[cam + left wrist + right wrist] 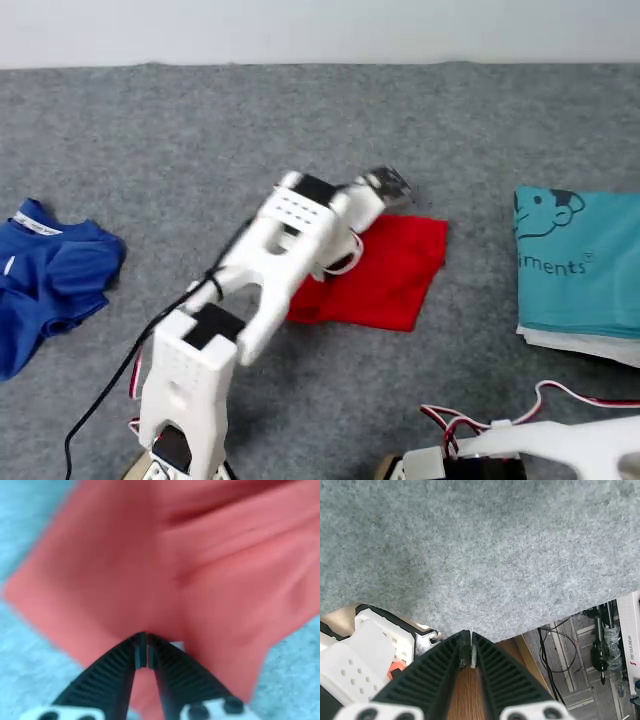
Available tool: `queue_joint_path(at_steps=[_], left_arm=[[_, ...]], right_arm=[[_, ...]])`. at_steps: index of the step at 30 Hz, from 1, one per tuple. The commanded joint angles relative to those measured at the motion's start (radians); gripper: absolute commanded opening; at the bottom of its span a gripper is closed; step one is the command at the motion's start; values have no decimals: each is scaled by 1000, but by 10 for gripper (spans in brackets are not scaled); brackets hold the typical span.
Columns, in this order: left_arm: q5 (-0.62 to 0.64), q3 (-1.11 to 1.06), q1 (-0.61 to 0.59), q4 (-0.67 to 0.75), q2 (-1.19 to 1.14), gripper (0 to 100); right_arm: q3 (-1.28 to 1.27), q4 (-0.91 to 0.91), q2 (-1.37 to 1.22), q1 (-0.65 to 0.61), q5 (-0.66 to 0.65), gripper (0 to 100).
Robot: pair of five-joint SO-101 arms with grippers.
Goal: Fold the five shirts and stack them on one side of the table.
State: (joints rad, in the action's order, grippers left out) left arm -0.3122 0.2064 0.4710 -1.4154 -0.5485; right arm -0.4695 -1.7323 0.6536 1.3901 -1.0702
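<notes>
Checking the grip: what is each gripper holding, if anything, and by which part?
Left gripper looks shut on the red shirt, pinching a crease near one edge. Right gripper is shut, holding nothing.

- A robotics lab or workshop bench: a table covered in grey felt (320, 120), with a plain white wall (320, 30) at 12 o'clock.
- White plastic robot arms (270, 260) stand on it, with red-and-white wires (447, 416) at 5 o'clock.
- Beyond the table's edge, black cables (540, 650) run over a floor.

Dark lettering (552, 266) and cartoon figure (545, 212) on teal shirt (590, 290), white neck label (35, 222) on blue shirt (55, 275)
</notes>
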Motion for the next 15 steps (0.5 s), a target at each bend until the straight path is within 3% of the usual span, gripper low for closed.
queue_joint_path(at_steps=[1,10,15], left_arm=[[-9,39,87,11,11,15],[-8,44,336,-157,11,15],[-8,44,391,-210,12,15]], right_arm=[[8,1,25,10,-6,20],[8,-1,25,16,-6,20],[8,1,25,25,-6,20]])
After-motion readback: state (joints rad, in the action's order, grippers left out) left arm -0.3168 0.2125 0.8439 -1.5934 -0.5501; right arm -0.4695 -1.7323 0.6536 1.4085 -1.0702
